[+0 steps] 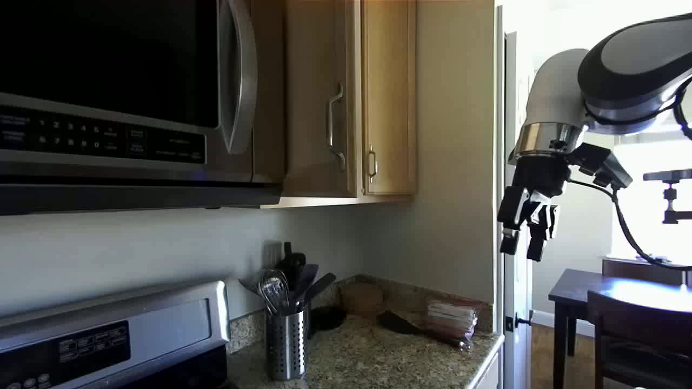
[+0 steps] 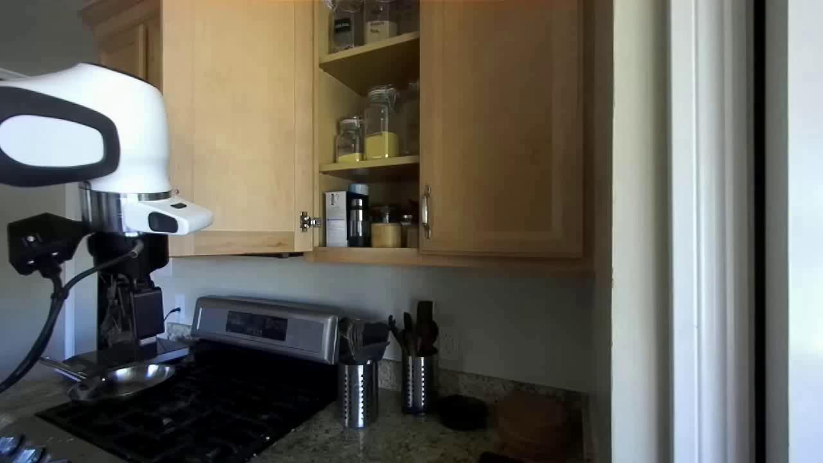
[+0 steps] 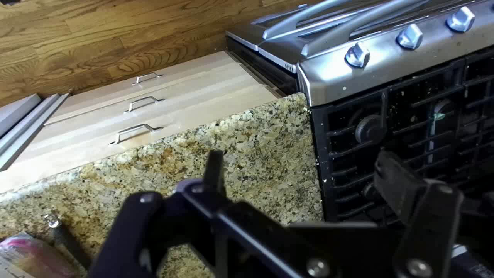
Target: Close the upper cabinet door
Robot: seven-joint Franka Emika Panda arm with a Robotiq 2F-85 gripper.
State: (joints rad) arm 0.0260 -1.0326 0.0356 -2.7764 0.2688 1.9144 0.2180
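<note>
Position of the door (image 2: 241, 128): wide open beside the microwave (image 1: 108, 59), hinge (image 2: 310, 221) next to the shelves (image 2: 368, 170), free edge projecting outward, handle (image 1: 330, 124) near the outer face's lower free corner. State of the gripper (image 1: 521, 253): well apart from the door, pointing down, fingers (image 3: 214, 170) spread, nothing between them. In the wrist view one finger shows against the counter (image 3: 266, 166), one against the stove (image 3: 409, 127), either side of their shared edge. Closing probably calls for a push on the outer face, close to the free edge. Likely faults: contact on the inner face, from a shelf-side approach, would swing the door wider; a push too near the hinge may stall for want of leverage; spread fingers could snag the handle; reaching behind the door could bump the microwave.
</note>
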